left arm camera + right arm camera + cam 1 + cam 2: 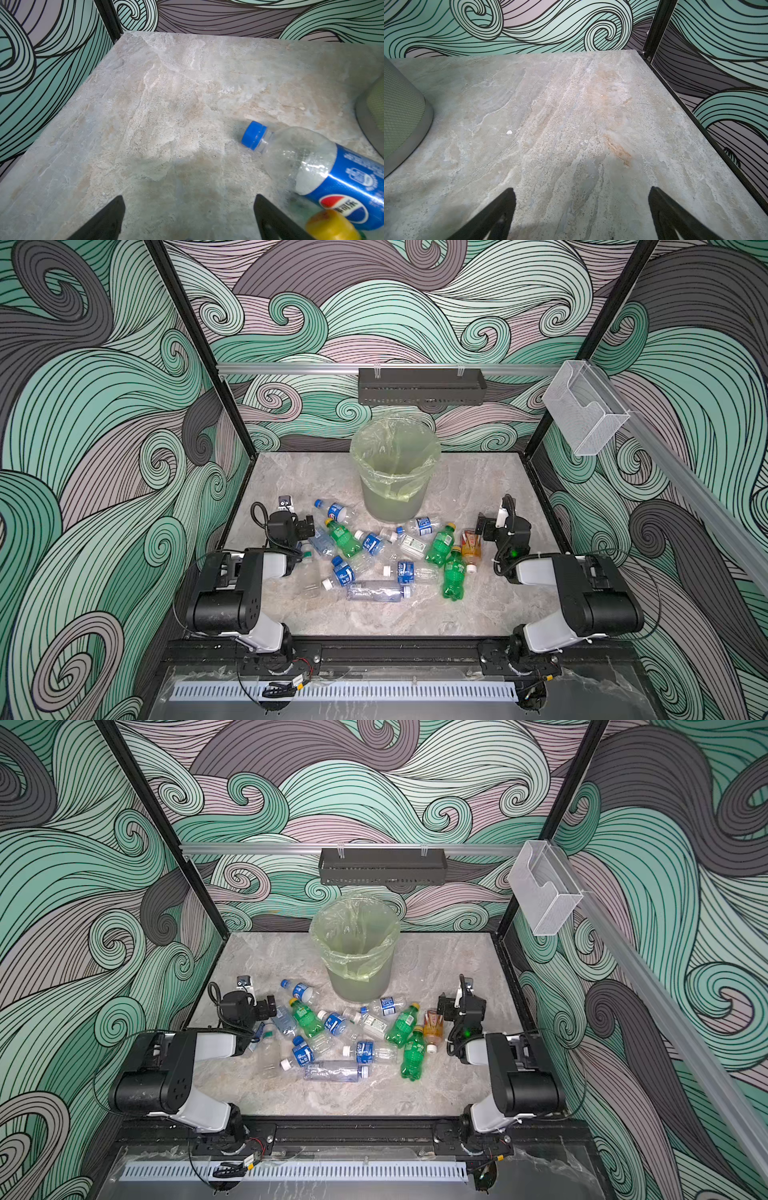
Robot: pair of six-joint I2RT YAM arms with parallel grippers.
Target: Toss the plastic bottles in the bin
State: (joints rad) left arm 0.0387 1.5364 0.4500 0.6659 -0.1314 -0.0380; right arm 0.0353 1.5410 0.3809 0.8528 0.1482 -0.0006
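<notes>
The bin [390,506] [359,986], a grey bucket lined with a yellow-green bag, stands upright at the middle back of the marble table. Several plastic bottles lie scattered in front of it: blue-labelled ones [337,512] [311,162], green ones [345,539] [454,574], an amber one [471,549] and a larger clear one [376,590]. My left gripper [305,526] [189,201] hovers open at the pile's left edge, holding nothing. At the pile's right edge, beside the amber bottle, my right gripper [482,526] [582,193] is open over bare table. A yellow cap [332,226] sits close to the left fingers.
A black perforated tray [419,385] hangs on the back rail above the bin. A silver-white mesh box [582,414] is mounted on the right rail. Patterned walls and black frame posts [232,406] enclose the table. The bin's base [402,116] shows in the right wrist view.
</notes>
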